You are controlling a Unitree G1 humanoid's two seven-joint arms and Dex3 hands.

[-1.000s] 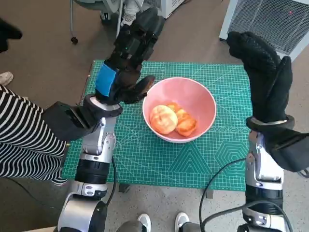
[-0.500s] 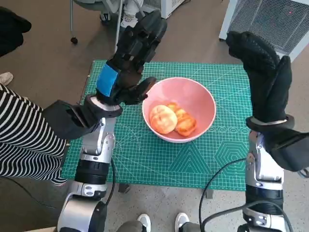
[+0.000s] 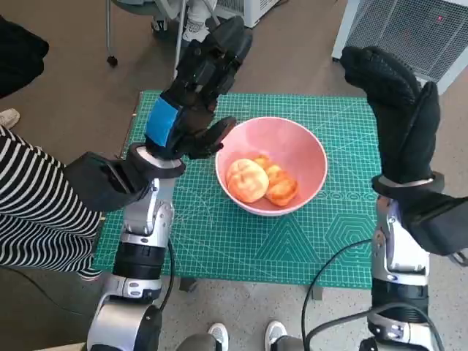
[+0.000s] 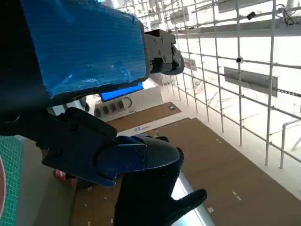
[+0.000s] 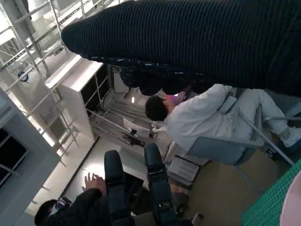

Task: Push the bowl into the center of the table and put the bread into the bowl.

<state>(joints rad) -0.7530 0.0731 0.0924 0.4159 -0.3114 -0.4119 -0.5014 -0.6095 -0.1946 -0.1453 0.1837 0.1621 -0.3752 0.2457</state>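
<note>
Head view: pink bowl (image 3: pixel 271 165) sits mid-table on the green mat (image 3: pixel 219 241), holding golden bread (image 3: pixel 262 181). Left hand (image 3: pixel 191 99) and right hand (image 3: pixel 395 110) are raised, fingers spread, holding nothing. Left wrist view shows ceiling grid. Right wrist view alone shows a seated person (image 5: pixel 207 117).

I can't read any text, label, brand or number here; the green mat (image 3: pixel 219 241) carries only printed grid lines and shapes, nothing I can make out.
</note>
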